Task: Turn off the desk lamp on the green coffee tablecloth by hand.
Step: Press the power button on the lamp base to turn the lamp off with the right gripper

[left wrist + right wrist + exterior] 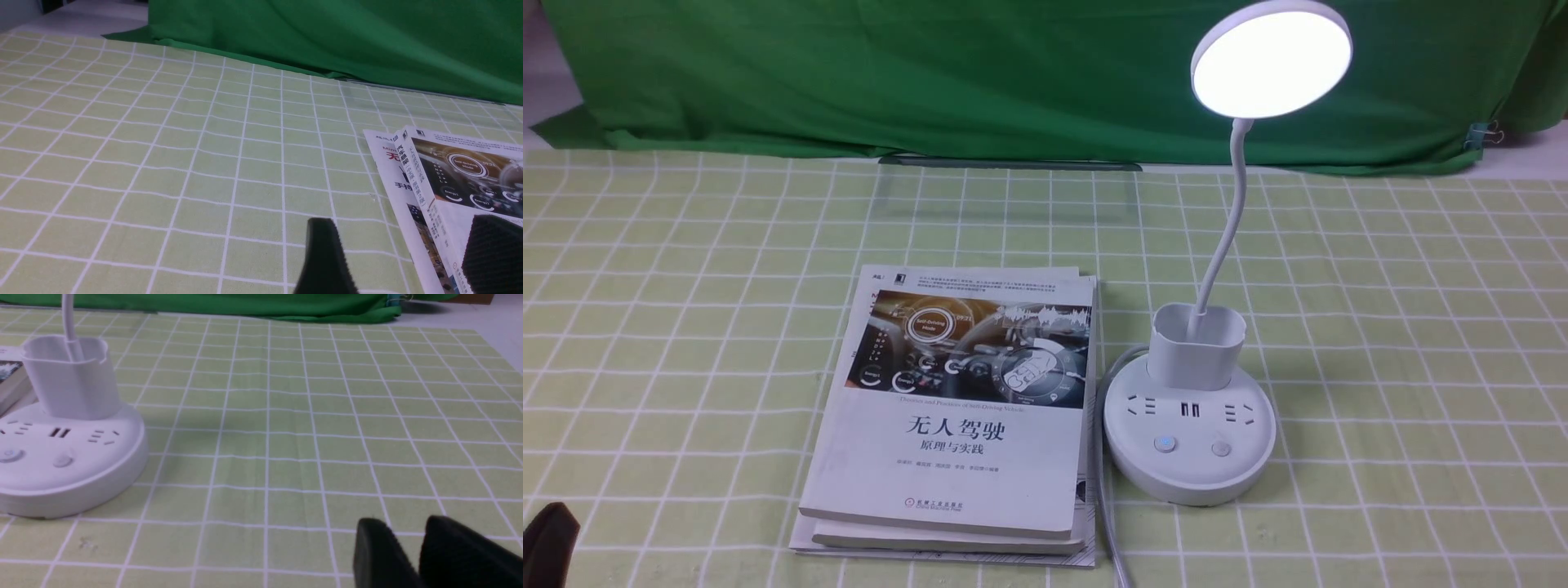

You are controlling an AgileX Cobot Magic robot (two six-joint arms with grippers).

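Front view: desk lamp [1196, 363] lit, right of centre, buttons [1165, 443] toward me, probably for pressing; my right gripper [402, 522] slightly parted, left gripper [404, 222] wide, both empty.

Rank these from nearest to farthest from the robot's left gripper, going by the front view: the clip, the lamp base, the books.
From the left gripper:
1. Books: nearest, just to its right.
2. Lamp base: farther right, past the books.
3. Clip: farthest, at the back right, on the dark green cloth.
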